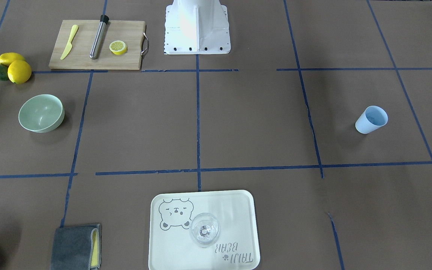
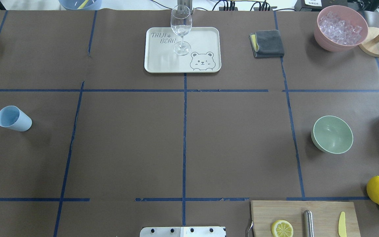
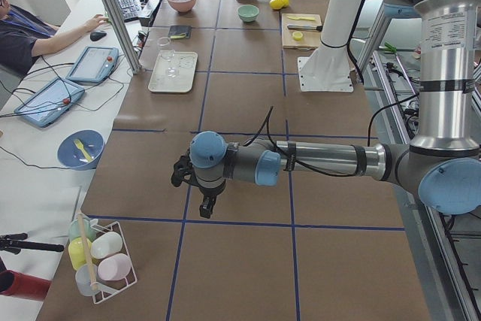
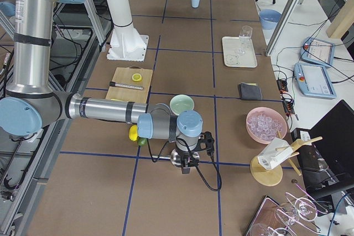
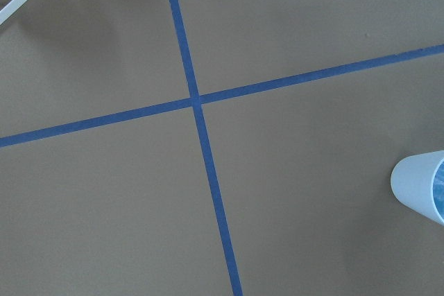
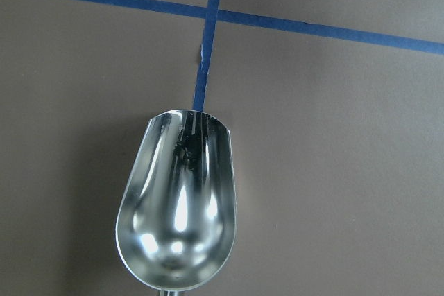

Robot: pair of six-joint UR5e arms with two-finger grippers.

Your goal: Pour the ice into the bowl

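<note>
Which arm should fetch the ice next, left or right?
Right. Its wrist view shows an empty metal scoop before it, and the ice in the pink container and the bowl both lie on the robot's right. The left arm is by the blue cup.

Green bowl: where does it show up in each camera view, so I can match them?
Front-facing: bowl at the left, mid-height.
Overhead: bowl at the right, mid-height.
Exterior left: bowl small, top centre, at the far end.
Exterior right: bowl at the centre, just beyond the near arm.
Wrist views: not in either.
Shared landmark: the wooden cutting board near it.
</note>
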